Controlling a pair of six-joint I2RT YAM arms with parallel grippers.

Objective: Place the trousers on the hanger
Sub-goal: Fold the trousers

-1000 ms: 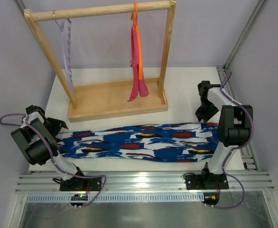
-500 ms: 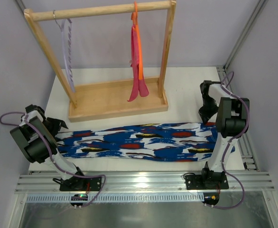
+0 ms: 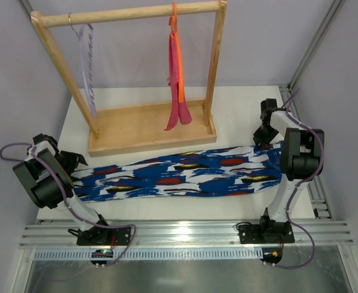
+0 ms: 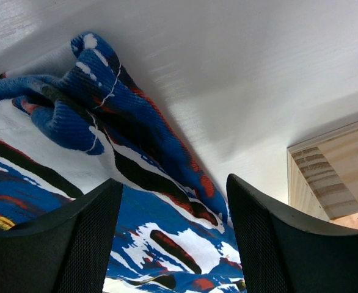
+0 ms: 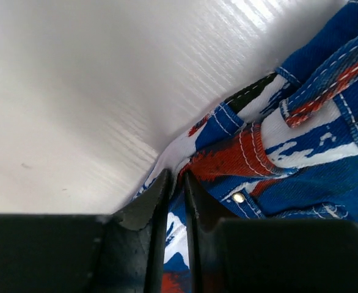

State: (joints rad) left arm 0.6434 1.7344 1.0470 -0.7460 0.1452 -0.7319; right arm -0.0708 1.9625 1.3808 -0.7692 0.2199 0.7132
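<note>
- we can read no text, label, brand or number in any view.
- the rivet (image 5: 236, 197) on the trousers (image 5: 313, 152) is too small to read.

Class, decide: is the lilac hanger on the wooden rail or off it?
On. The hanger hangs by its hook from the rail, bare.

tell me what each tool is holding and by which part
The right tool is shut on the trousers, pinching a fabric fold at the edge of their right end. The left tool is open over the other end, holding nothing.
</note>
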